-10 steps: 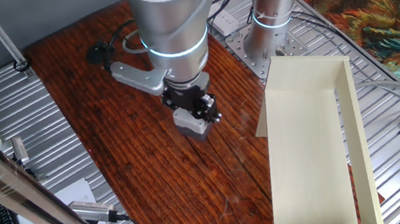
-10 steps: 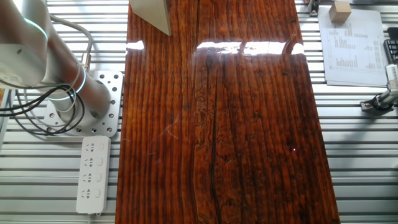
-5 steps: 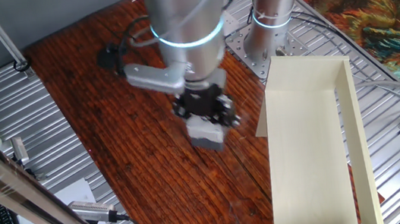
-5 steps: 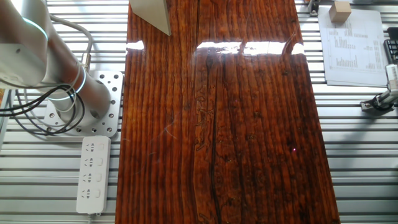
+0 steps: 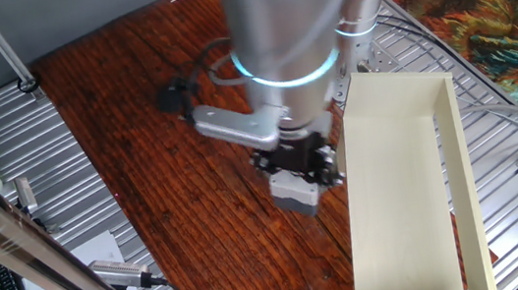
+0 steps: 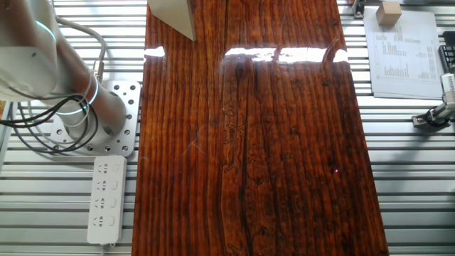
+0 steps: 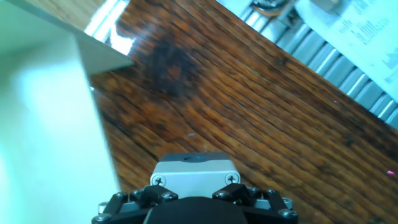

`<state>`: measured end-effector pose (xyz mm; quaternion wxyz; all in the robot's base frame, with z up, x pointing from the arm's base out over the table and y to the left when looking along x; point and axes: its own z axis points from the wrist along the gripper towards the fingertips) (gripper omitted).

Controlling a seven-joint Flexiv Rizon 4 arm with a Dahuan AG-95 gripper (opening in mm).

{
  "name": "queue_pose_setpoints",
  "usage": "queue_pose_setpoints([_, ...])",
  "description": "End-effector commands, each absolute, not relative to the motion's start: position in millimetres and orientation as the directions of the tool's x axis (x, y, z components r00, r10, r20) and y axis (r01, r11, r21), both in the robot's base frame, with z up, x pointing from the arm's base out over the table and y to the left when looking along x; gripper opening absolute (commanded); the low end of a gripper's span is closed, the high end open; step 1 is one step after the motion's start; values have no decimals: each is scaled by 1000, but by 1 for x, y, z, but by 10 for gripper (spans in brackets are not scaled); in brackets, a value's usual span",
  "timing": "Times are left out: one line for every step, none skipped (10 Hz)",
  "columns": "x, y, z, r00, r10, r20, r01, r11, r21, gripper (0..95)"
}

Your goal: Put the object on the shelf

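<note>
Shining red-brown under everything: wooden tabletop (image 5: pixel 138 130). Hanging above it, middle of one fixed view: gripper (image 5: pixel 295 182), pinching the grey box (image 5: pixel 296 192) by two sides, just left of the cream shelf (image 5: pixel 399 197). Probably feeling light, hard and smooth, maybe slippery. Squeezing the flat sides, not the top button, looking best.

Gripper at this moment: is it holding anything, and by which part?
Yes. The gripper holds the small grey box by its upper sides, carried above the tabletop beside the cream shelf. The hand view shows the box between the fingers.
</note>
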<state>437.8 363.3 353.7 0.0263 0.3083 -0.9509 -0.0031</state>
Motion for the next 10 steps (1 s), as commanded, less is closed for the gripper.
queue_pose_setpoints([439, 369, 355, -593, -800, 92, -804, 595, -3, 0])
queue_pose_setpoints([439, 369, 355, -570, -817, 92, -820, 572, 1, 0])
queue_pose_setpoints([439, 369, 355, -491, -867, 87, -869, 494, 12, 0])
queue_pose_setpoints([439, 369, 355, -474, -877, 82, -879, 477, 15, 0])
queue_pose_setpoints([439, 369, 355, -468, -880, 77, -882, 471, 17, 0])
queue_pose_setpoints([439, 369, 355, -430, -900, 70, -902, 432, 23, 0])
queue_pose_setpoints([439, 370, 355, -399, -914, 68, -916, 401, 24, 0])
queue_pose_setpoints([437, 374, 354, -376, -926, 31, -925, 377, 44, 0])
queue_pose_setpoints([436, 378, 353, -355, -935, 21, -933, 356, 50, 0])
queue_pose_setpoints([434, 382, 352, -354, -935, 15, -934, 354, 52, 0])
